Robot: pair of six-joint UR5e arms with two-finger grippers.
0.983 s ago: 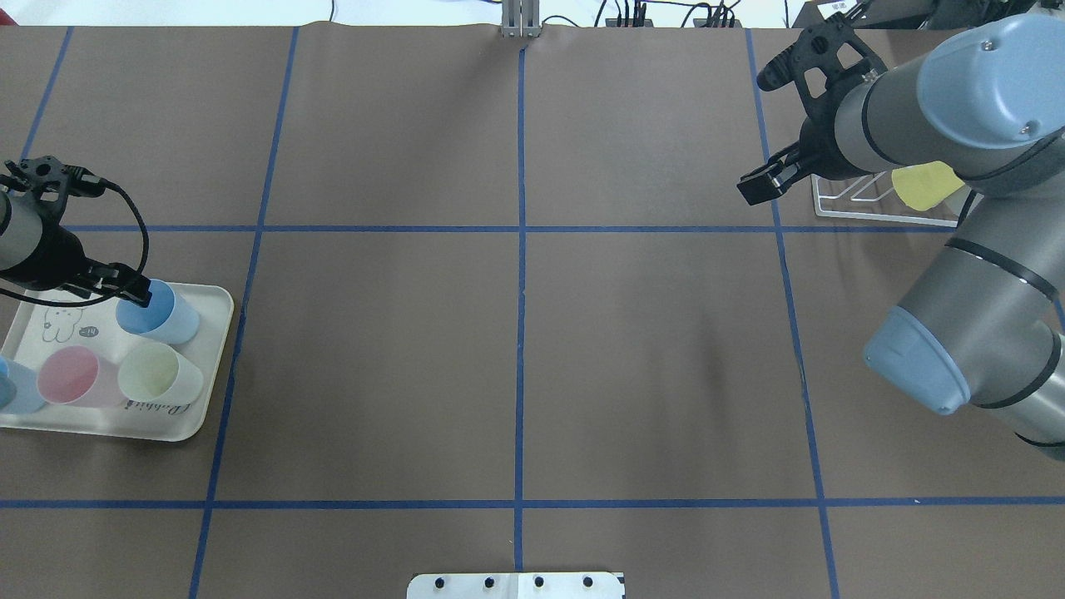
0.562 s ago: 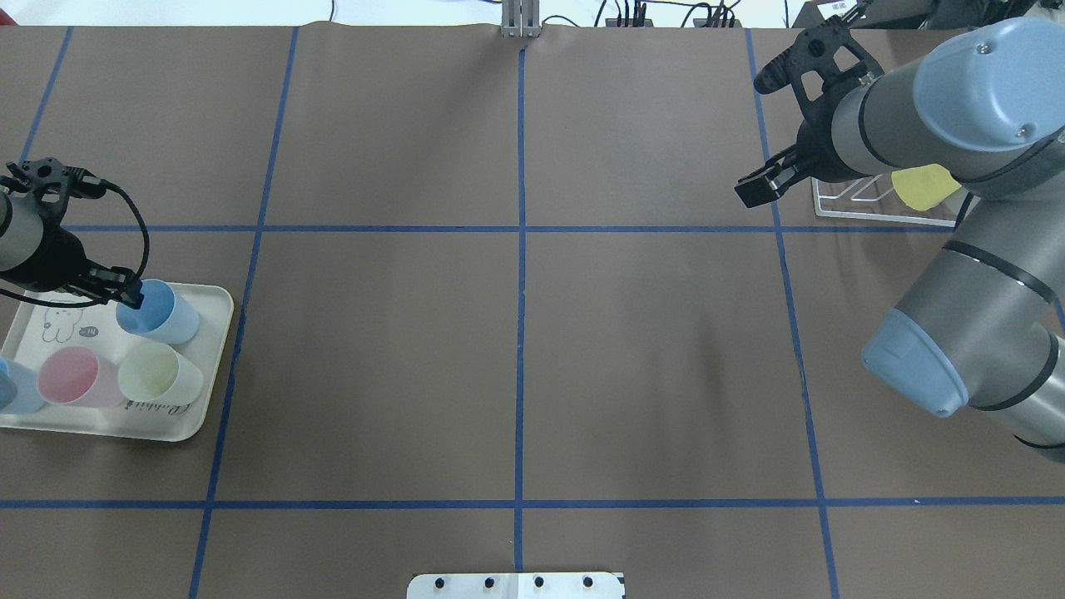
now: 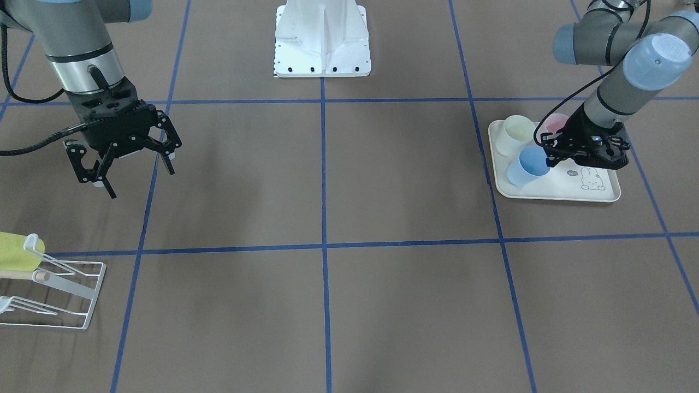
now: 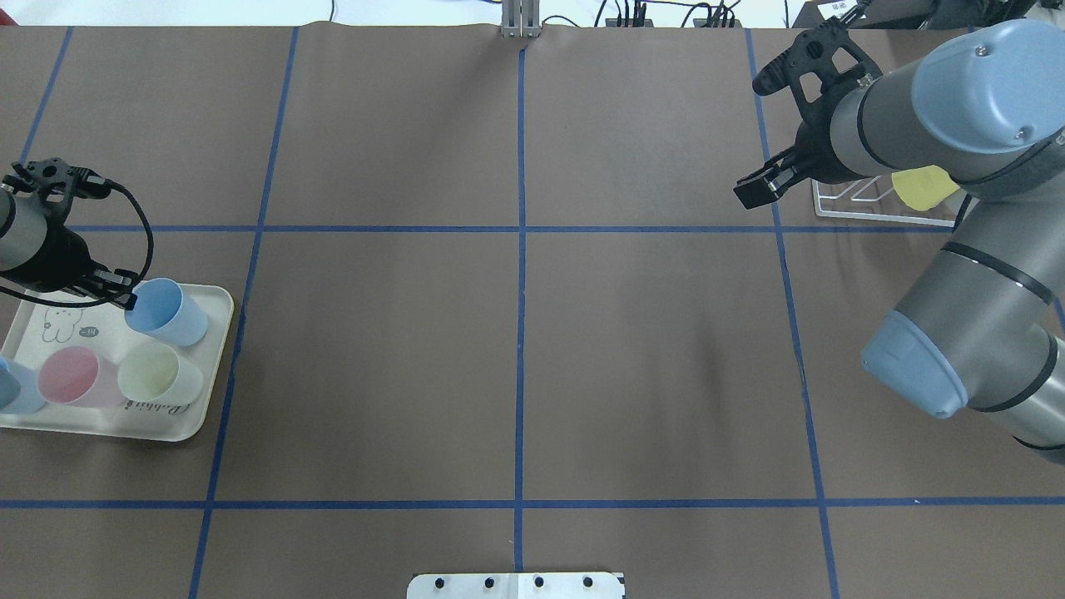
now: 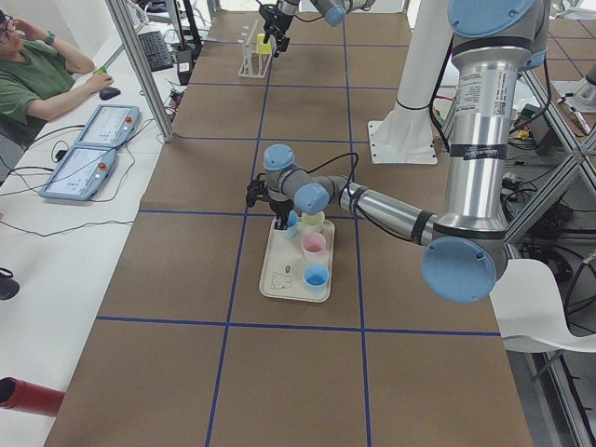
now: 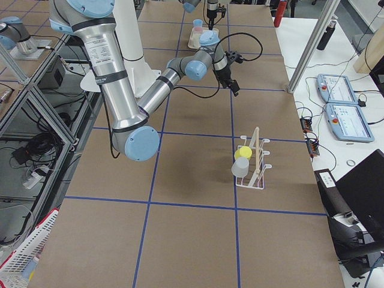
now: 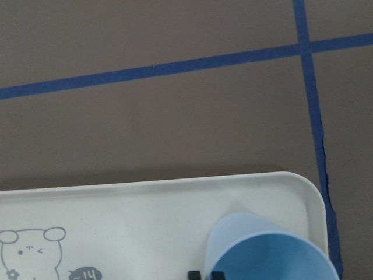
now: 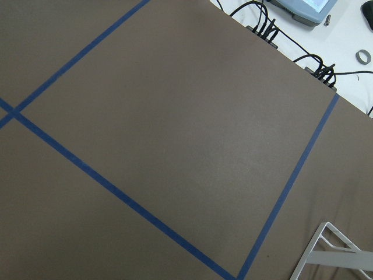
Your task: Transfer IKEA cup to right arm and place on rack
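The left gripper [image 4: 125,293] is clamped on the rim of the blue cup [image 4: 170,312]. One finger is inside the mouth and one outside (the left wrist view shows both tips [image 7: 194,273] straddling the cup wall). The blue cup is upright, with its mouth up. It sits over the corner of the cream tray [image 4: 212,366] that lies toward the table's middle and far edge. Whether its base touches the tray, I cannot tell.

A pink cup [image 4: 71,374] and a pale green cup [image 4: 158,373] stand upright side by side on the same tray. A second blue cup [image 4: 12,387] is cut off by the overhead view's edge.

The right arm [image 4: 957,100] reaches over the table [image 4: 516,349] at the opposite end. The right gripper [image 4: 761,137] has its jaws spread wide and hangs above the brown surface just beside the rack [image 4: 874,216].

The rack carries a yellow cup [image 4: 922,186] on its prongs. The right-side view shows a pale translucent cup [image 6: 240,169] just below the yellow one. The rack and the blue cup are well apart.
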